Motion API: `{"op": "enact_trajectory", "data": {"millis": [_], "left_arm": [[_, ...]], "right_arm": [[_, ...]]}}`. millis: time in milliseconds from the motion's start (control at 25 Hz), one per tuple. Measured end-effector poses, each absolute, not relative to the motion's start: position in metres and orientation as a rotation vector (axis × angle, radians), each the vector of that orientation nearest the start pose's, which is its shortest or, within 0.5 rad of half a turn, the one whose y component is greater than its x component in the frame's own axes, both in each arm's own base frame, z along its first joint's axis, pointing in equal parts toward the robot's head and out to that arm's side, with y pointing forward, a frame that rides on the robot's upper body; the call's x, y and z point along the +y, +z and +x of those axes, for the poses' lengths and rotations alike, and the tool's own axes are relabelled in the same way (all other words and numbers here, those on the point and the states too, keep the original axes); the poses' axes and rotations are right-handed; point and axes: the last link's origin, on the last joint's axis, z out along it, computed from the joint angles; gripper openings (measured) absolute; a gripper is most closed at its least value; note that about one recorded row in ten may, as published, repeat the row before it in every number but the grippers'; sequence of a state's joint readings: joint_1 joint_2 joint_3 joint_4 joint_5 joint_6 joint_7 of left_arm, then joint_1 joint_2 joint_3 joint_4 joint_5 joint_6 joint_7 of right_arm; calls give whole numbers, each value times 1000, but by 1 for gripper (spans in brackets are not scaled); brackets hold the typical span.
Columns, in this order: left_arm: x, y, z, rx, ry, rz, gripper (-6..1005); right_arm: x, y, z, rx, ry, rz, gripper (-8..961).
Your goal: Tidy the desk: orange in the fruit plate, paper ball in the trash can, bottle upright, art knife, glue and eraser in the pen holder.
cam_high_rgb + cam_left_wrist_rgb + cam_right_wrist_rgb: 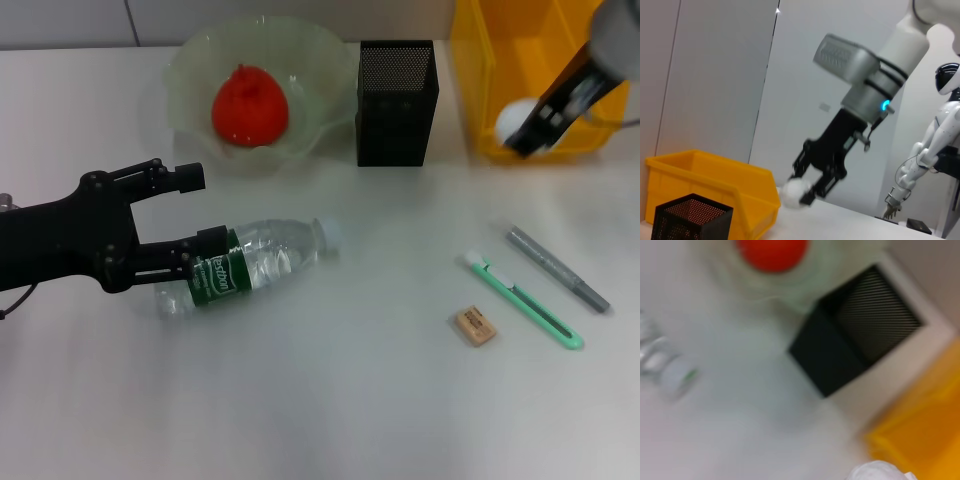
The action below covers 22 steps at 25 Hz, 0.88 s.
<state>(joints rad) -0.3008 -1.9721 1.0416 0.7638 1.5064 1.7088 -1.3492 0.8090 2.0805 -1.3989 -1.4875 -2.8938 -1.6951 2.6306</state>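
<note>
The orange point(250, 105) lies in the clear fruit plate point(320, 60). A clear bottle point(255, 262) with a green label lies on its side on the desk. My left gripper point(203, 210) is open high over the bottle's label end, and one finger overlaps the label. My right gripper point(527, 138) is shut on the white paper ball point(512, 118) and holds it over the yellow trash bin point(470, 60); the left wrist view shows the ball point(796, 192) gripped by it too. The green art knife point(525, 300), grey glue stick point(557, 268) and eraser point(473, 326) lie at the right.
The black mesh pen holder point(397, 100) stands between the plate and the bin. In the right wrist view the pen holder point(860, 340), the orange point(772, 250), the bin point(925, 440) and the bottle's cap point(675, 380) show.
</note>
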Motion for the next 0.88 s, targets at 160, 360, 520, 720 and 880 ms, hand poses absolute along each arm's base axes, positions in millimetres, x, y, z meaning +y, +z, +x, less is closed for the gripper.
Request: {"op": "enact_trajectory", "data": {"millis": [160,360,520,720,880], "left_arm": [[282,39,-264,-482,-997,-2719,842],[280,36,-266,-490,-1006,-2718,842],[280,35,-267,-485,-1007,-2715,842],[279,33,-267,-491,-1016,-2716,842],[279,32,-267,-535,-1023,-2714,842]], "right_arm": [[389,63,115,647,-600,-2313,530],[402,78,137,676,-500,-2247,531],[416,84,159,656,-409,-2172,533],[434,75,176,602,-310,-2112,538],[444,63,186,609,-298,-2105,566]]}}
